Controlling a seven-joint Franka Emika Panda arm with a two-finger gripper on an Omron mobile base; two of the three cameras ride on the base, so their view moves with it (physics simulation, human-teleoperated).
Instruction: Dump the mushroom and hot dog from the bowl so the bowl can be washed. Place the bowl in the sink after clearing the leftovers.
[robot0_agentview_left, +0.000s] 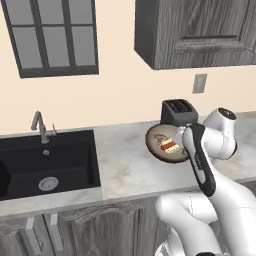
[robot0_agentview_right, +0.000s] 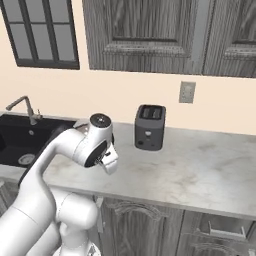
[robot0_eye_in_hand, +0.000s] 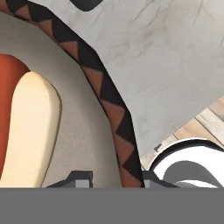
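Observation:
The bowl (robot0_agentview_left: 159, 148), tan inside with a dark patterned rim, is held up off the counter in front of the toaster, tilted with its inside facing the left base camera. The hot dog (robot0_agentview_left: 169, 146) still lies inside it, and a small dull shape beside it may be the mushroom (robot0_agentview_left: 161, 136). My gripper (robot0_agentview_left: 182, 137) is shut on the bowl's right rim. In the hand view the rim (robot0_eye_in_hand: 103, 94) runs down between my fingertips at the gripper (robot0_eye_in_hand: 114, 179), and the hot dog (robot0_eye_in_hand: 30, 127) fills the left. The black sink (robot0_agentview_left: 50, 165) lies far left.
A dark toaster (robot0_agentview_left: 178, 112) (robot0_agentview_right: 150, 126) stands at the back of the marble counter (robot0_agentview_left: 127, 170), just behind the bowl. The faucet (robot0_agentview_left: 40, 125) rises behind the sink (robot0_agentview_right: 20, 142). Wall cabinets hang overhead. The counter's front edge and wooden floor show under my hand.

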